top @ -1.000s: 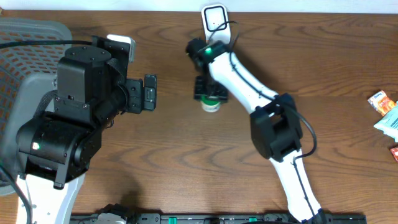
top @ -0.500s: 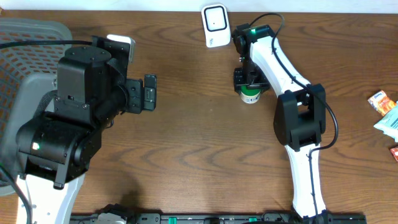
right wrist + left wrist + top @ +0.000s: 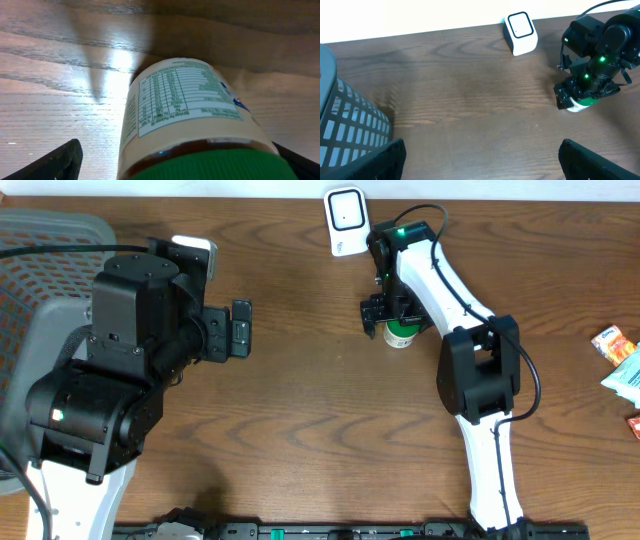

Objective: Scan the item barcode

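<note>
The green-capped bottle (image 3: 402,336) stands on the table (image 3: 300,420), near the white barcode scanner (image 3: 345,220) and at about 5 o'clock from it. The right gripper (image 3: 392,319) hangs over it, jaws apart on either side of the cap. The left gripper (image 3: 241,328), at 9 o'clock, is spread wide and holds nothing.
</note>
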